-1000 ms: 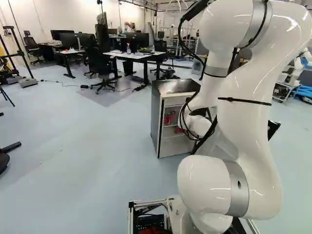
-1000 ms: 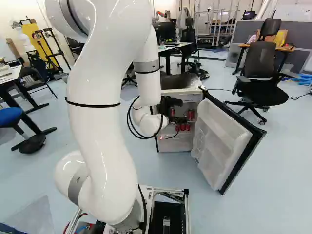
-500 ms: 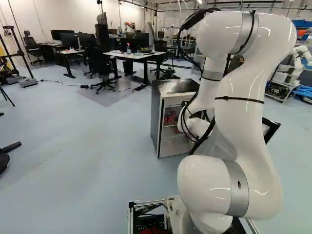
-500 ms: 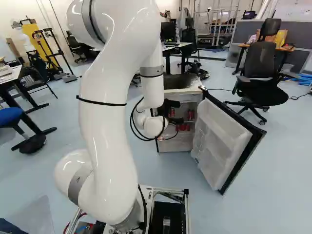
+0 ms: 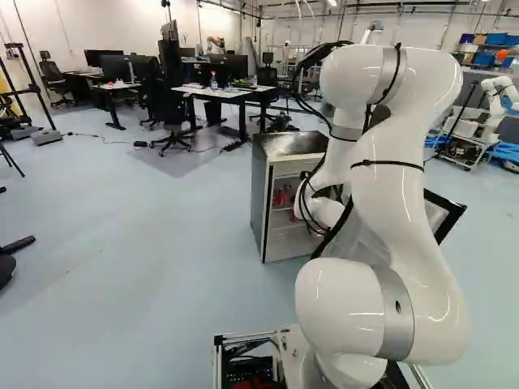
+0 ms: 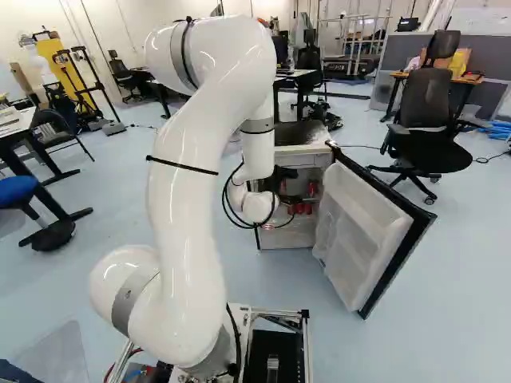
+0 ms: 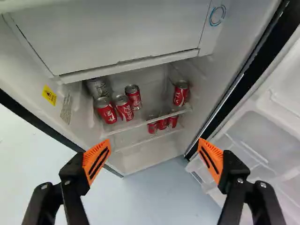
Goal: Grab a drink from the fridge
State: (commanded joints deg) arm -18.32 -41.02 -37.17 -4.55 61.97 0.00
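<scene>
The claw (image 6: 294,187) is spread before the open fridge (image 5: 259,203); inside the fridge red cans (image 7: 125,110) stand on two shelves (image 7: 140,123), a silver can (image 7: 98,88) on the upper.

A smooth pale blue floor (image 5: 122,243) runs back to a white wall (image 5: 122,28); in the left base view a white-topped desk (image 5: 217,94) on black legs carries dark monitors (image 5: 235,66), with a black chair (image 5: 169,117) beside it; shelves (image 5: 478,66) with blue bins stand at the far right; in the right base view a grey partition (image 6: 497,60) rises behind a wood-topped desk (image 6: 469,79) and a wheeled black office chair (image 6: 425,100); a blue seat (image 6: 16,191) shows at the left; the light is bright.
</scene>
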